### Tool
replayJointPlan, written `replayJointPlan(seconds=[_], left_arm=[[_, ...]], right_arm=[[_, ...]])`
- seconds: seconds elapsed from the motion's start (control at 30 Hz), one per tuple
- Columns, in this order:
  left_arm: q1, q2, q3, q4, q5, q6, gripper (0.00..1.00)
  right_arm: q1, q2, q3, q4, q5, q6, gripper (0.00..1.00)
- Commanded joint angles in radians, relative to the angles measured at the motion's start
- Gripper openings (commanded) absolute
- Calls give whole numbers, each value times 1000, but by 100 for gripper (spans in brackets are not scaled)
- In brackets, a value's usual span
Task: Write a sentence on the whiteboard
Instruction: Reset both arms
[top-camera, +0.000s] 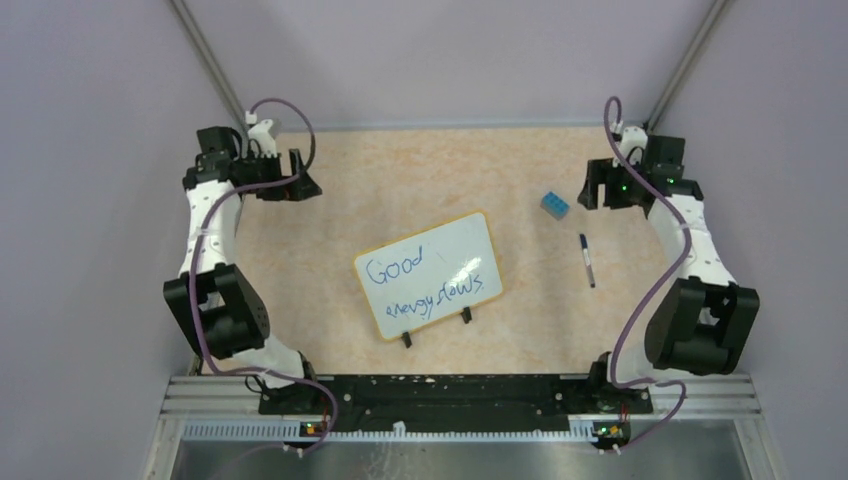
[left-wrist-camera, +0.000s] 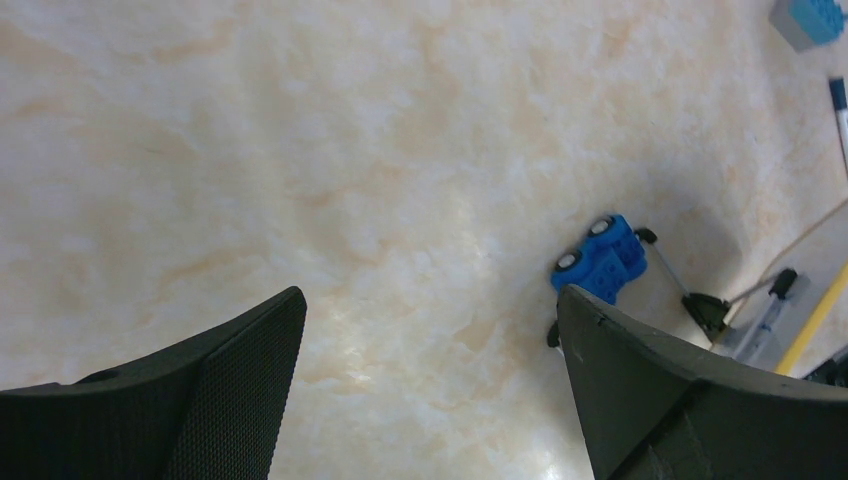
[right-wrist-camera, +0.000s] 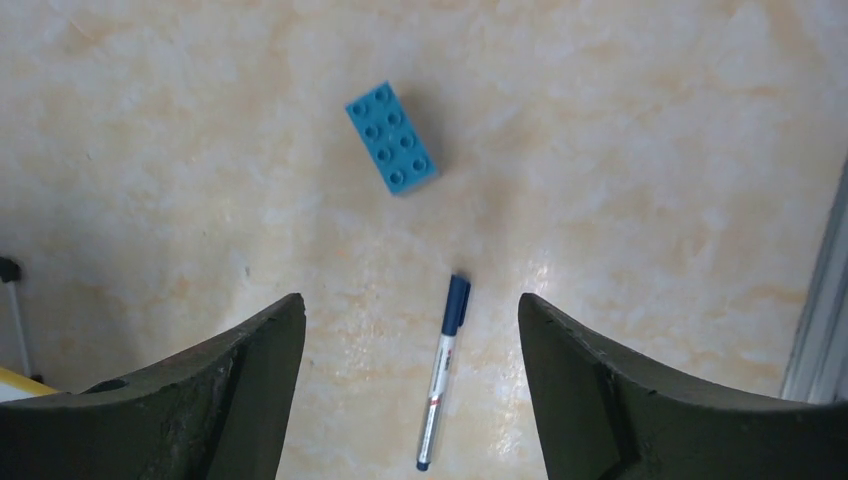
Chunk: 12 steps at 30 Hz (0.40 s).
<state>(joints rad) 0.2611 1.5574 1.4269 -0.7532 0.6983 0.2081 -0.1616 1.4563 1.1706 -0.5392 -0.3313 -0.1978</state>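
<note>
The whiteboard (top-camera: 428, 275) lies tilted at the table's middle on two black clip feet. The sentence (top-camera: 393, 268) is blue handwriting in two lines, "Good" above a scrawled word. A blue-capped marker (top-camera: 587, 260) lies flat on the table to the board's right. In the right wrist view the marker (right-wrist-camera: 442, 375) rests on the table below and between my right gripper's fingers, untouched. My right gripper (right-wrist-camera: 410, 300) is open, raised at the far right (top-camera: 592, 187). My left gripper (left-wrist-camera: 430, 295) is open and holds nothing, at the far left (top-camera: 300, 183). A strip of the board's yellow rim (left-wrist-camera: 815, 320) shows in the left wrist view.
A small blue studded block (top-camera: 555, 205) sits beyond the marker, also seen as the block (right-wrist-camera: 392, 137) in the right wrist view. A small blue piece with two pale round spots (left-wrist-camera: 600, 258) sits by a black clip foot (left-wrist-camera: 706, 308). Pale lavender walls enclose the table.
</note>
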Motion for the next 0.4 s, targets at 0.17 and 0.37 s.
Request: replayJointPlan(seconds=[0.17, 0.37], left_arm=[[144, 119, 165, 30, -3, 74, 99], [144, 117, 89, 62, -19, 101, 99]], right_arm=[[-99, -4, 213, -3, -181, 24, 78], [-107, 3, 207, 5, -191, 20, 78]])
